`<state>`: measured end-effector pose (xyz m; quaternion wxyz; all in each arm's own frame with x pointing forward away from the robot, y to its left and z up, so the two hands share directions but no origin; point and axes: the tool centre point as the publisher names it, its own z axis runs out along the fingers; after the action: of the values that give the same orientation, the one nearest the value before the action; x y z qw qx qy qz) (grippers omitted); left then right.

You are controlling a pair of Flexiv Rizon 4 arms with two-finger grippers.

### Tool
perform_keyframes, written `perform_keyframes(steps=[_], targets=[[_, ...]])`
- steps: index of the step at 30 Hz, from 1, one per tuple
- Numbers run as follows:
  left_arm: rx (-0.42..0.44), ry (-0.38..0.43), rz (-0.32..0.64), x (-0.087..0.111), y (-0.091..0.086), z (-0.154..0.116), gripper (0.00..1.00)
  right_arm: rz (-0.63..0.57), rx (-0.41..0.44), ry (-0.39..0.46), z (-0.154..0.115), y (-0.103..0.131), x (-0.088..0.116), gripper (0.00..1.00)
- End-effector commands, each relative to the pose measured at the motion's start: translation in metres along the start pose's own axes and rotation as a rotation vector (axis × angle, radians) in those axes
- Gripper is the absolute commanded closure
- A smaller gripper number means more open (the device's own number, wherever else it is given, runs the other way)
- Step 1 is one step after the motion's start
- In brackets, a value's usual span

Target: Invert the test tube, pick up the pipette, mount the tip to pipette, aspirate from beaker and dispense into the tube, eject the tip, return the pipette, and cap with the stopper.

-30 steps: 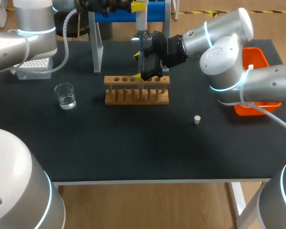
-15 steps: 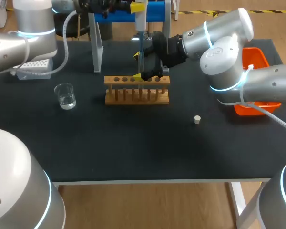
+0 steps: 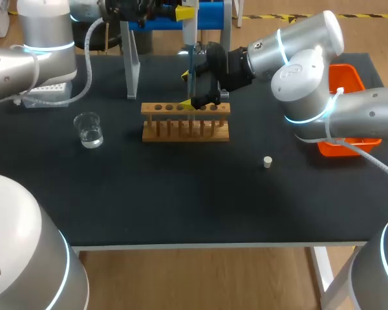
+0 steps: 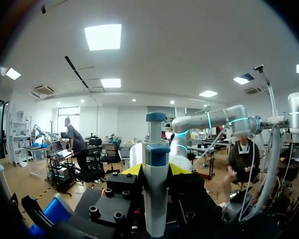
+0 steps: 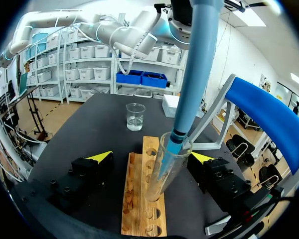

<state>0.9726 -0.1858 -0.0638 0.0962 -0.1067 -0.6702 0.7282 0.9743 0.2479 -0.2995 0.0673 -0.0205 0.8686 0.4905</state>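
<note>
A clear test tube [image 5: 162,174] stands mouth up in the wooden rack [image 3: 181,131] [image 5: 138,209]. The blue pipette [image 3: 190,32] [image 5: 194,74] hangs upright over it, its tip [image 5: 173,144] inside the tube's mouth. My left gripper [image 3: 187,10] [image 4: 154,169] is shut on the pipette's body [image 4: 155,199] high above the rack. My right gripper [image 3: 189,90] [image 5: 152,157] stands open around the tube, both yellow fingers clear of the glass. A beaker [image 3: 89,129] [image 5: 135,116] with water sits left of the rack. The small white stopper [image 3: 268,161] lies right of the rack.
The blue pipette stand [image 3: 210,14] with light grey legs [image 3: 130,58] rises behind the rack. A white tip box [image 3: 48,90] sits at the back left, an orange bin [image 3: 346,77] at the right edge. Black tabletop [image 3: 181,194] stretches in front of the rack.
</note>
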Motion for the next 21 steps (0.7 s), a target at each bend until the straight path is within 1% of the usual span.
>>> perform_keyframes(steps=[1, 21], targets=[[0.003, 0.003, 0.001, -0.0014, 0.0021, 0.0002, 1.0, 0.0, 0.001, 0.0, -0.001, 0.0, 0.0006, 0.0], [0.007, 0.003, -0.006, -0.0025, 0.007, 0.0005, 1.0, 0.0, 0.001, 0.0, -0.001, 0.0, 0.0006, 0.0]])
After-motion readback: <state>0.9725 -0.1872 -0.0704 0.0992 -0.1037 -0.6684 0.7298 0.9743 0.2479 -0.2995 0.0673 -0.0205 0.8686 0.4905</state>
